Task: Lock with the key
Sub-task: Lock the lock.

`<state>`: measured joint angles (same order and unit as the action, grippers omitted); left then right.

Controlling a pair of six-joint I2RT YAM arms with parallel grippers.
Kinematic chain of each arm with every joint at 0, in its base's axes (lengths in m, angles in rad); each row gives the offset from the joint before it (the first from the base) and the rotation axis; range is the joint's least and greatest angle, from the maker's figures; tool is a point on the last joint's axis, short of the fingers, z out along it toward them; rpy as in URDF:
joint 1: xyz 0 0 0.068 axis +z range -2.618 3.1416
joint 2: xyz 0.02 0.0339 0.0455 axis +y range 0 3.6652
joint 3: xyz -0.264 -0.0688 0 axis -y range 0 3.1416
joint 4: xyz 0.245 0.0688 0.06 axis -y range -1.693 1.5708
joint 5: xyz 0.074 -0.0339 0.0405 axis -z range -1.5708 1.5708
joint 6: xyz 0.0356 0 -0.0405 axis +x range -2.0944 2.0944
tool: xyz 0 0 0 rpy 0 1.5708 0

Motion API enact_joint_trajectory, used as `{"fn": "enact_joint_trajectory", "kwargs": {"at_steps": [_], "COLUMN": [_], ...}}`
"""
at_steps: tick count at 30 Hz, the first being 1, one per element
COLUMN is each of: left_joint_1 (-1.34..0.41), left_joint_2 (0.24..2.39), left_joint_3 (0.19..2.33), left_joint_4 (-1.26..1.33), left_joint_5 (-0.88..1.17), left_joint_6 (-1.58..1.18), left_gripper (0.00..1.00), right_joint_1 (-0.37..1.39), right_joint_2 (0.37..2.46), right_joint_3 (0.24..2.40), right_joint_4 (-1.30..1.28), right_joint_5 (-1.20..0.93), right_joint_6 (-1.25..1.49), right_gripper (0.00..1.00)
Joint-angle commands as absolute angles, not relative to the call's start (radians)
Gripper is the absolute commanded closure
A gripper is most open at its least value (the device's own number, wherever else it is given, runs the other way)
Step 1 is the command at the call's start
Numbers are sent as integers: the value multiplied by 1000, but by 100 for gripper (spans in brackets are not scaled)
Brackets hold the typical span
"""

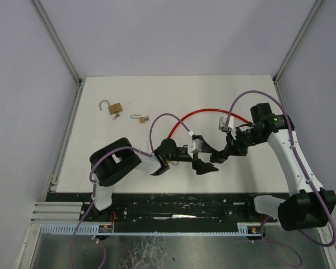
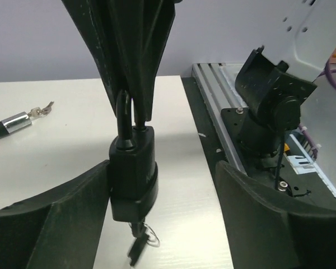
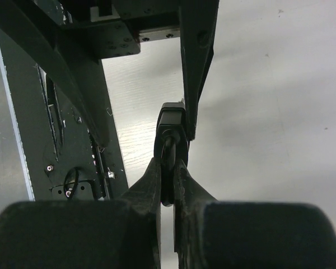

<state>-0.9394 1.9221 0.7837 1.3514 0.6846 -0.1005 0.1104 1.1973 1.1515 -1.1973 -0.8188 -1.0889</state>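
While the right tool clamps the shackle of the black rectangular padlock to steady it, the left tool stands apart around its body.

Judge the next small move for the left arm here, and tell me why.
Probably close the left gripper on the black padlock. The right gripper is shut on its shackle, and the body hangs between the left's open fingers with a clear gap on one side, the key dangling underneath. Clamping the body would likely steady it for the key.
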Motion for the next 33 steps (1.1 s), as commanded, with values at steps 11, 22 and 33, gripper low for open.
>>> {"fn": "enact_joint_trajectory", "kwargs": {"at_steps": [11, 22, 33], "left_joint_1": [-949, -883, -891], "left_joint_2": [1971, 1879, 1970], "left_joint_3": [850, 627, 725], "left_joint_4": [1287, 1605, 1596], "left_joint_5": [678, 577, 660], "left_joint_6": [-102, -240, -296], "left_gripper": [39, 32, 53], "right_joint_1": [124, -30, -37], "right_joint_2": [1179, 1089, 1132], "right_joint_3": [1179, 1201, 1204], "right_joint_4": [-1210, -1314, -1362], "right_joint_5": [-959, -1058, -1110], "right_joint_6": [-1161, -1248, -1313], "right_gripper": [100, 100, 100]}}
